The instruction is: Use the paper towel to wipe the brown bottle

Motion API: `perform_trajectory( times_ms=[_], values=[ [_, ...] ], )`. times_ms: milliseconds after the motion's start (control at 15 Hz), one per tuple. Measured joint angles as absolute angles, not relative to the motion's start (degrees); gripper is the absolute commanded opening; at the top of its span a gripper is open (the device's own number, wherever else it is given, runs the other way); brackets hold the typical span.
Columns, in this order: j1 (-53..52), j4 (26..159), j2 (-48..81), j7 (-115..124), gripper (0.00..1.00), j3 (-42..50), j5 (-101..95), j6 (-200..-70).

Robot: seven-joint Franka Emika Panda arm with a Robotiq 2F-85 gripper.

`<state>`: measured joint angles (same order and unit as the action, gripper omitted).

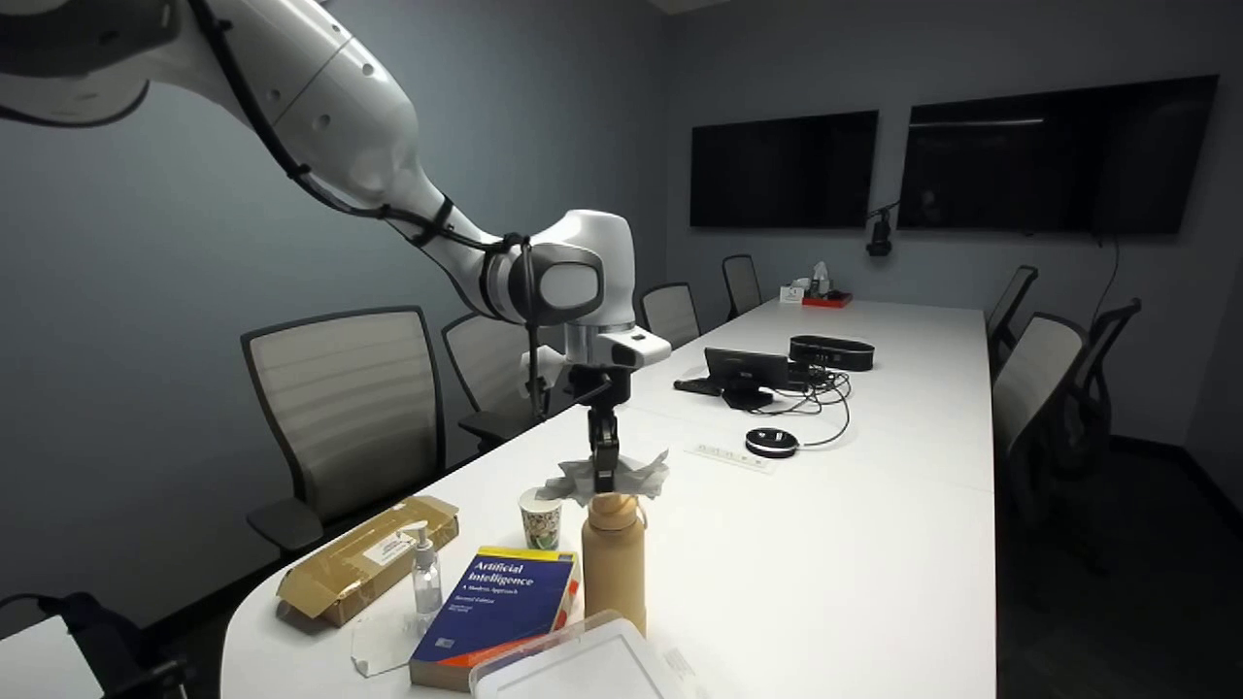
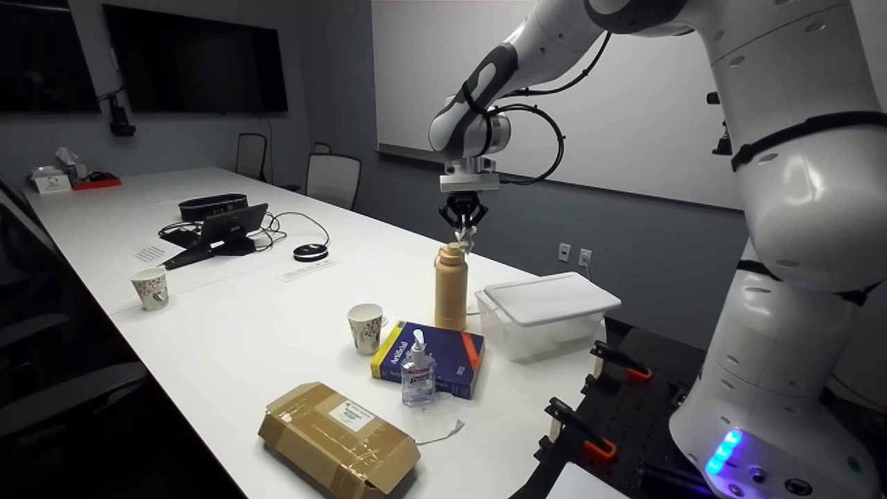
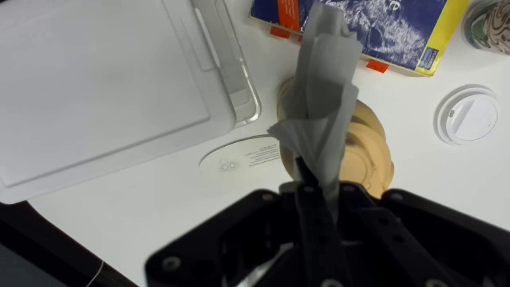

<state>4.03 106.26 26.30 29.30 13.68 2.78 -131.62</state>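
The brown bottle (image 1: pixel 614 573) stands upright on the table, its cap and carry loop on top; it also shows in an exterior view (image 2: pixel 451 294) and from above in the wrist view (image 3: pixel 356 163). My gripper (image 1: pixel 604 478) is above the bottle's cap, pointing down, and is shut on the crumpled grey-white paper towel (image 1: pixel 643 478). The towel spreads out to both sides of the fingers. In an exterior view the towel (image 2: pixel 466 239) is just above the cap's top. In the wrist view the towel (image 3: pixel 324 99) hides part of the bottle. I cannot tell whether it touches the cap.
A blue book (image 2: pixel 433 357) and a patterned paper cup (image 2: pixel 366 329) are close to the bottle. A plastic bin with a white lid (image 2: pixel 547 298) stands on its other side. A sanitizer bottle (image 2: pixel 418 378) and a cardboard box (image 2: pixel 339 436) lie nearer the edge. A cup lid (image 3: pixel 467 114) is near the bottle.
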Motion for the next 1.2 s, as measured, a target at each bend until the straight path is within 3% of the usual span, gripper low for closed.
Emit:
perform_trajectory(
  times_ms=[467,1200],
  values=[
    [4.3,106.7,26.2,31.5,0.01,15.3,1.1,-125.7],
    [7.8,106.3,26.3,19.2,0.01,8.7,12.4,-118.8]
  ],
)
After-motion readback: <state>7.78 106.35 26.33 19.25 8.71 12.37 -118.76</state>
